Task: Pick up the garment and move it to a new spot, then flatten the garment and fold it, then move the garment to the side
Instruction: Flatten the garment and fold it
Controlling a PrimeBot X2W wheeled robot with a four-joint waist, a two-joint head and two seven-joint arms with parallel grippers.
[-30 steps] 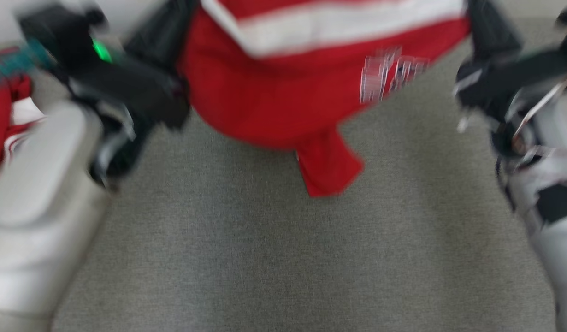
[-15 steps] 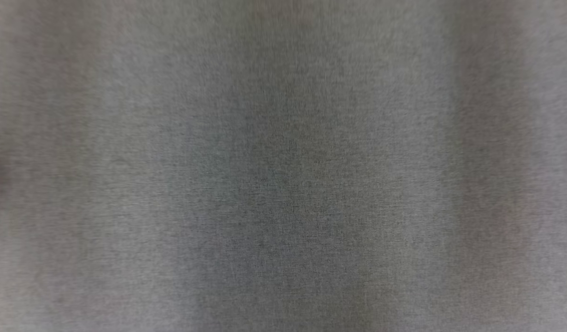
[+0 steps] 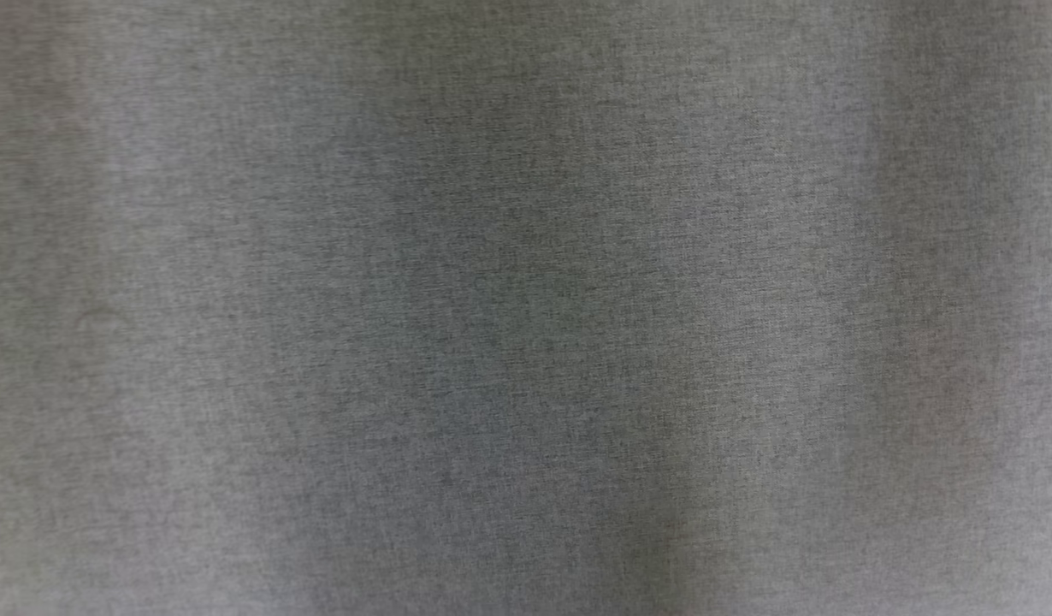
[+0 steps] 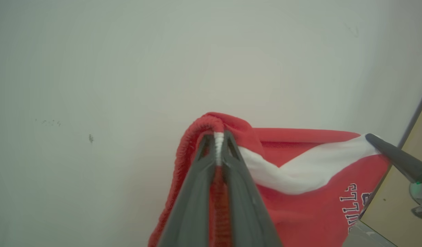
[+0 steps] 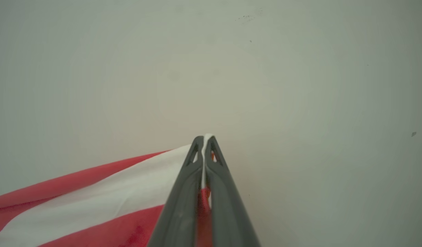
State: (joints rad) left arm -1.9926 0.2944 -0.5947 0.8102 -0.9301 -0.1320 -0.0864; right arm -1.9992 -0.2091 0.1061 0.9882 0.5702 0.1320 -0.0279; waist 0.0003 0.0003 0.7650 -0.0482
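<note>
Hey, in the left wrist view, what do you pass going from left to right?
Dark specks on the wall → left gripper, shut on the garment → white stripe → right gripper.

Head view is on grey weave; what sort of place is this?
Probably a plain indoor room: a grey woven surface, either carpet or a cloth-covered top; a bare, scuffed pale wall; and a tan panel, maybe furniture or a door, beside it.

The garment (image 4: pixel 300 212) is red with a white band (image 4: pixel 300 175) and dark-edged white lettering (image 4: pixel 350 199); the left gripper (image 4: pixel 218 136) is dark grey, the wall (image 4: pixel 128 68) behind the garment off-white
</note>
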